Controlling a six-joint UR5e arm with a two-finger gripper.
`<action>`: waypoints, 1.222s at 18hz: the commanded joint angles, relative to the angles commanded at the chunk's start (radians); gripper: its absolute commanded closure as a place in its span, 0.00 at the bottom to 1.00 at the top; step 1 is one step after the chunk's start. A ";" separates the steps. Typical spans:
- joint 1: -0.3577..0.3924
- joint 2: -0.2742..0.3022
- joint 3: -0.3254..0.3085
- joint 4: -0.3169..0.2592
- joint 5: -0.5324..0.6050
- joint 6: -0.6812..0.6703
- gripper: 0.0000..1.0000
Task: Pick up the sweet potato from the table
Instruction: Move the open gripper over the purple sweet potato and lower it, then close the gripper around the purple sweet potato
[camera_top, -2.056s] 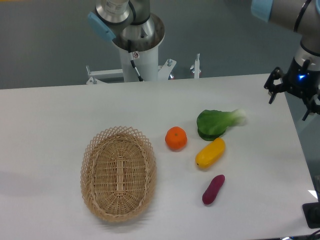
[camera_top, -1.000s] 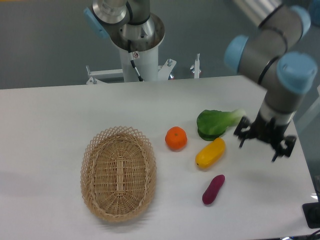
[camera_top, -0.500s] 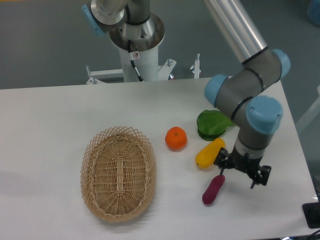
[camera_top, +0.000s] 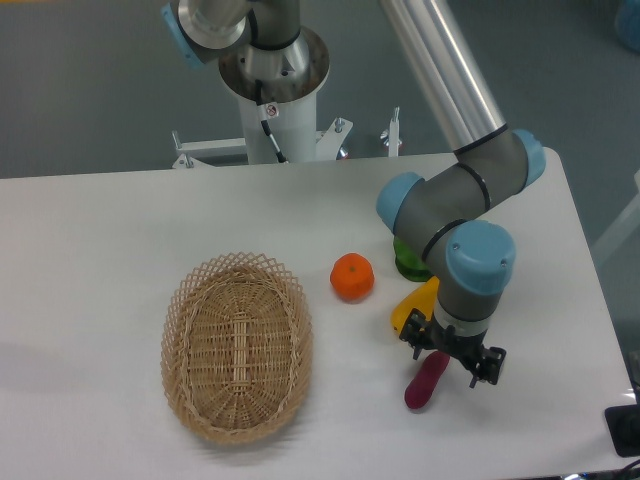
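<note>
The gripper (camera_top: 451, 359) hung over the upper end of the sweet potato (camera_top: 424, 383), fingers (camera_top: 413, 343) spread apart, one at each side, with nothing pinched between them. The potato lay flat on the table (camera_top: 90, 260), tilted from 7 toward 1 o'clock, in the right front part of the top. From the potato, the table's front edge was near at 6 o'clock and its right edge lay farther off at 3 o'clock, with bare white surface between. At 9 o'clock a stretch of bare top separated it from the basket (camera_top: 238, 345).

Close at 12 o'clock lay the yellow vegetable (camera_top: 410, 306), partly hidden by the wrist; whether it touched the potato could not be told. The orange (camera_top: 352, 277) sat at 10 o'clock from the potato, apart from both. The green vegetable (camera_top: 405, 262) showed only as a sliver behind the arm (camera_top: 456, 218), which came down from the 12 o'clock side.

Half a second before, the gripper had stood a little more toward 2 o'clock, with only its left finger by the potato's tip; two seconds before, it had been off by the table's far right edge. The potato, orange, yellow vegetable and basket had not shifted.
</note>
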 joint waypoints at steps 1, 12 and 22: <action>-0.002 -0.002 -0.003 0.005 0.000 0.000 0.00; -0.017 -0.021 -0.018 0.058 0.006 -0.006 0.02; -0.018 -0.021 -0.021 0.078 0.031 0.006 0.64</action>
